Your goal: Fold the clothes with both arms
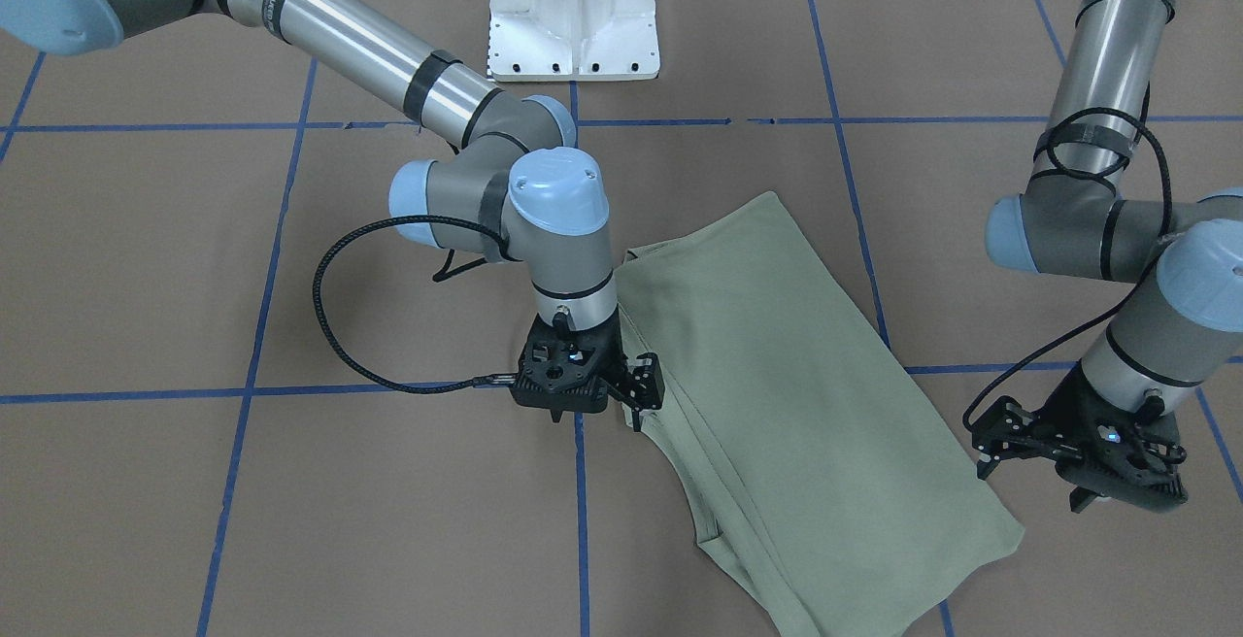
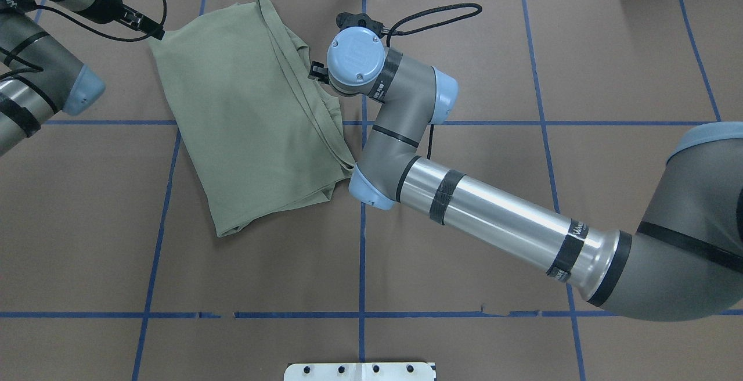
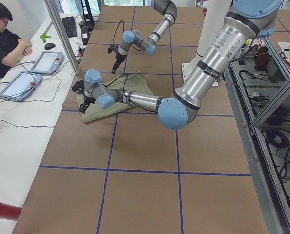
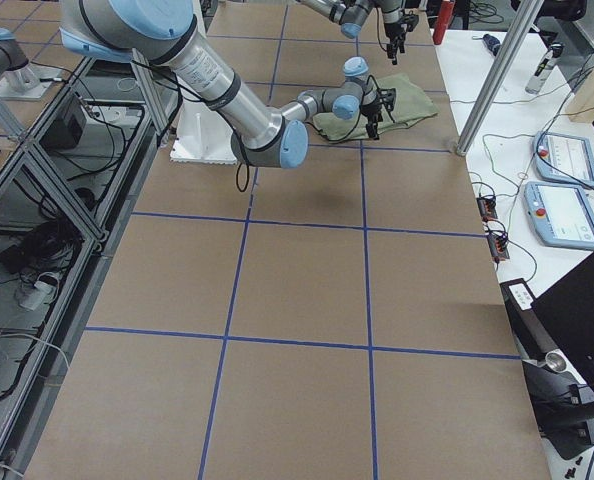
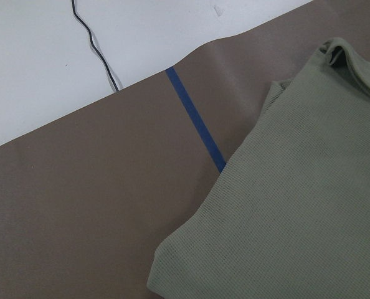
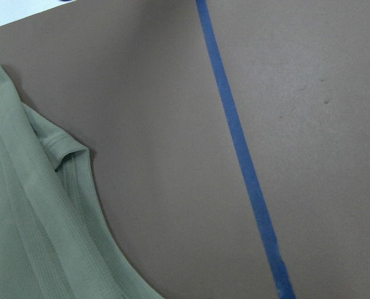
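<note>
The sage-green shirt (image 1: 796, 404) lies folded into a long rectangle on the brown table, on my left half in the overhead view (image 2: 244, 114). My right gripper (image 1: 641, 392) hangs just beside the shirt's layered long edge (image 2: 316, 71), looks open and holds nothing. Its wrist view shows the shirt's edge (image 6: 23, 218) and bare table. My left gripper (image 1: 983, 448) hovers just off the shirt's far left corner (image 2: 157, 33), looks open and is empty. Its wrist view shows that corner (image 5: 297, 218). The collar tag and logo are hidden.
The white pedestal (image 1: 573, 16) stands at the robot's side of the table (image 2: 360, 371). Blue tape lines (image 1: 583, 520) cross the table. The table's far edge runs close behind the shirt, with a white surface (image 5: 48, 50) beyond it. An operator (image 3: 3, 39) sits beside the table.
</note>
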Controlling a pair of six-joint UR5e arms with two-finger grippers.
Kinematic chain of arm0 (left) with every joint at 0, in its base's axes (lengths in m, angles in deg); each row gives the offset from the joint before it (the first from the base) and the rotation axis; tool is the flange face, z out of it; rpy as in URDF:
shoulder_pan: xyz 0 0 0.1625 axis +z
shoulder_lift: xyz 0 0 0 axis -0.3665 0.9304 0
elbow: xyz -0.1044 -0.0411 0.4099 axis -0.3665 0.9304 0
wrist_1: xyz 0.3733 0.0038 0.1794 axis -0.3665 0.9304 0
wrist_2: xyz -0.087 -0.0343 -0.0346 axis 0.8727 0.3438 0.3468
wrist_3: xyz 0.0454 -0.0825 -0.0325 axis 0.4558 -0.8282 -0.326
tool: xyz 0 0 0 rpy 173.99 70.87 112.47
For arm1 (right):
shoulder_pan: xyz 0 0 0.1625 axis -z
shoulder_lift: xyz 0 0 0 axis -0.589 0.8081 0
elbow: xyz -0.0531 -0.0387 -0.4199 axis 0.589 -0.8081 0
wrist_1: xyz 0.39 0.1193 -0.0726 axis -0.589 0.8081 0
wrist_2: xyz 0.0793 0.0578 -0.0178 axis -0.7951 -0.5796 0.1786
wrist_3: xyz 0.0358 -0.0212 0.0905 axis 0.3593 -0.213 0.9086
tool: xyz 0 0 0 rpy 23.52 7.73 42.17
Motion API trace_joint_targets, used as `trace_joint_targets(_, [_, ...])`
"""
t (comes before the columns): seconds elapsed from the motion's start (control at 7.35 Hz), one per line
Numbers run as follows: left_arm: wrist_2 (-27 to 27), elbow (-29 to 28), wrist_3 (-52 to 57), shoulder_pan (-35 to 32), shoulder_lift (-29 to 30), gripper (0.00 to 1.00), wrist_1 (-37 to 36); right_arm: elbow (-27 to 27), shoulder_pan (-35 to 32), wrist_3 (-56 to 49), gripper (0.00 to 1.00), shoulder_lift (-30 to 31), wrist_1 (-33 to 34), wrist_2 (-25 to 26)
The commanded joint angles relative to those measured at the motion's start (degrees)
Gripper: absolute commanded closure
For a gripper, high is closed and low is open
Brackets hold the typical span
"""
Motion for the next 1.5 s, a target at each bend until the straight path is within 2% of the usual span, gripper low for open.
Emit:
trace_joint_targets(0.0, [0.30, 0.15, 0.06, 0.00, -0.27, 0.00, 0.01, -1.69, 1.02, -1.07, 0.09, -0.79, -1.03, 1.27])
trace_joint_targets(0.14, [0.30, 0.15, 0.15, 0.00, -0.36, 0.00, 0.01, -4.74, 1.20, -2.21, 0.13, -1.06, -5.13, 1.71])
trace_joint_targets(0.27, [0.30, 0.15, 0.24, 0.00, -0.53, 0.00, 0.01, -6.17, 1.63, -2.23, 0.15, -1.76, -5.78, 2.93])
trace_joint_targets(0.68, [0.39, 0.15, 0.33, 0.00, -0.71, 0.00, 0.01, -6.18, 2.34, -2.23, 0.22, -1.76, -5.78, 3.38])
trace_joint_targets(0.95, [0.39, 0.15, 0.41, 0.00, -0.71, 0.00, 0.01, -6.18, 2.34, -2.23, 0.38, -1.85, -5.87, 3.30])
trace_joint_targets(1.09, [0.30, 0.15, 0.41, 0.00, -0.71, 0.00, 0.01, -6.27, 2.43, -2.23, 0.49, -1.76, -5.87, 3.30])
trace_joint_targets(1.36, [0.30, 0.15, 0.41, 0.00, -0.80, 0.00, 0.01, -6.27, 2.60, -2.23, 0.61, -1.85, -5.87, 3.30])
